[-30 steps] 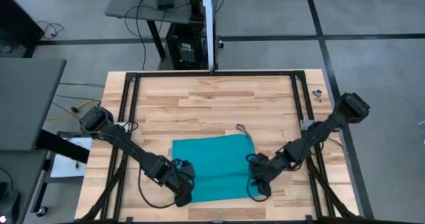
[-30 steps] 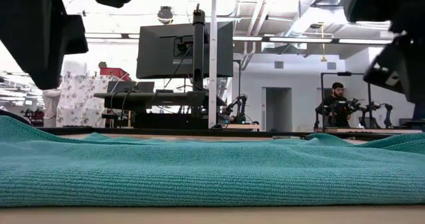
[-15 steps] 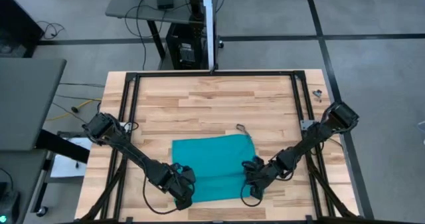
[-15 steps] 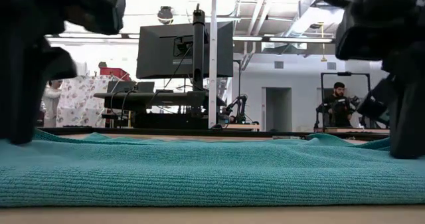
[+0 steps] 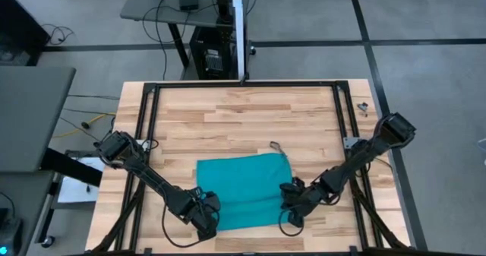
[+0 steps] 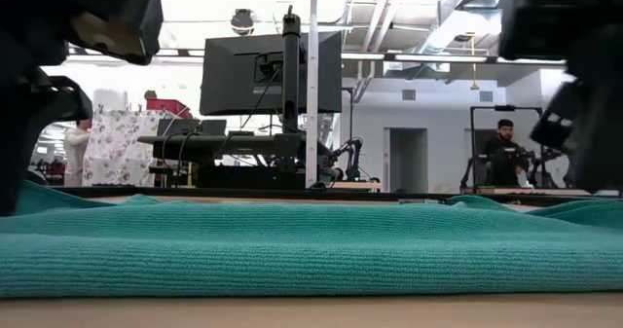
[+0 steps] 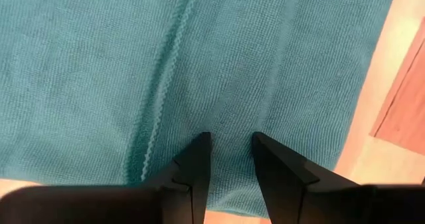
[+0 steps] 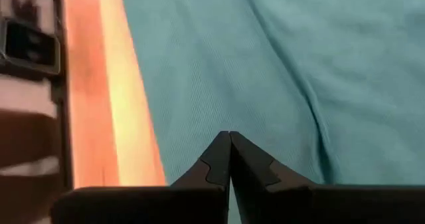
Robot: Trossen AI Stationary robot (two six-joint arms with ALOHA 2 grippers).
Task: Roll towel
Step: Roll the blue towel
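Compared with a second ago, both arms have dropped and slid in toward the towel's near corners. The right gripper was part open back then and is now pinched together.

Left gripper (image 5: pixel 207 225) sits at the near-left corner of the towel (image 5: pixel 244 189). In its wrist view the fingers (image 7: pixel 196 159) stand a little apart with their tips down on the cloth, next to a stitched hem line. Can't say for sure it has any fabric pinched, it's just touching.

The towel lies flat on the near middle of the counter (image 5: pixel 243 112), a teal rectangle with its long axis running left to right, a fold line crossing it along that axis. A small loop tag (image 5: pixel 276 146) sticks out at the far-right corner, pointing away from the arms. From the low view the cloth (image 6: pixel 311 250) fills the whole foreground edge to edge.

Right gripper (image 5: pixel 292 210) is at the near-right edge of the towel, fingers (image 8: pixel 219 159) fully together, tips meeting right on the fabric close to its edge. Whether a bit of cloth is caught between them I can't tell.
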